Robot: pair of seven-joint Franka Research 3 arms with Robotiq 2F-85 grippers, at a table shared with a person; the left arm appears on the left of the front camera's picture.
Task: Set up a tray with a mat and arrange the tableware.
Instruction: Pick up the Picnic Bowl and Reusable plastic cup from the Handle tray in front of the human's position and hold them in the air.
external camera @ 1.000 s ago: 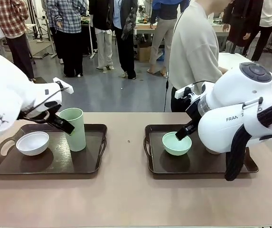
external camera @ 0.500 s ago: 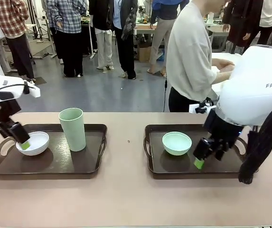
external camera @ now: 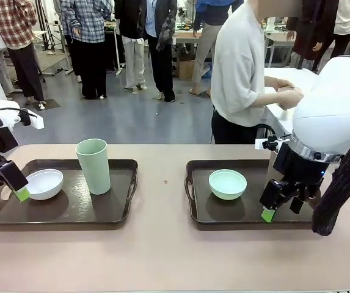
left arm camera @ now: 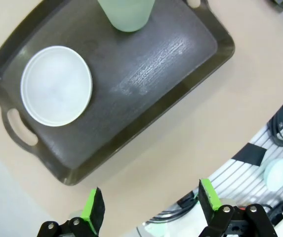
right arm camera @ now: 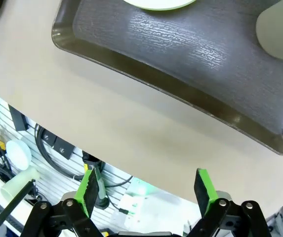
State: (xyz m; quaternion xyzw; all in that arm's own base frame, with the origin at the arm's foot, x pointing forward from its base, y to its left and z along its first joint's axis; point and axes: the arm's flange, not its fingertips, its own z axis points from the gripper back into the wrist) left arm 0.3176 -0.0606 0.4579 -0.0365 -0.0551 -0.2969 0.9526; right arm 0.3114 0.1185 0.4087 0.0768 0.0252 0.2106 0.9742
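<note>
Two dark trays lie on the table. The left tray (external camera: 116, 207) (left arm camera: 171, 54) holds a white bowl (external camera: 42, 184) (left arm camera: 56, 85) and an upright pale green cup (external camera: 93, 166) (left arm camera: 126, 10). My left gripper (external camera: 17, 188) (left arm camera: 150, 202) hangs open and empty by that tray's left end, just left of the white bowl. On the right tray (external camera: 223, 213) (right arm camera: 181, 64) sits a mint green bowl (external camera: 228, 184) (right arm camera: 161, 4). Over this tray's front right part my right gripper (external camera: 278, 206) (right arm camera: 143, 185) stands open, holding nothing. The mat is out of view.
A person (external camera: 242, 73) stands at the far side, turned toward a white table (external camera: 303, 76) at the right, both hands there. A pale rounded thing (right arm camera: 279, 29) sits on the right tray's end. Bare tabletop (external camera: 162, 183) separates the trays. More people stand in the background.
My left gripper pulled back from the pale green cup to the tray's left end. My right gripper left the mint bowl and moved to the tray's front right. The person still faces right.
</note>
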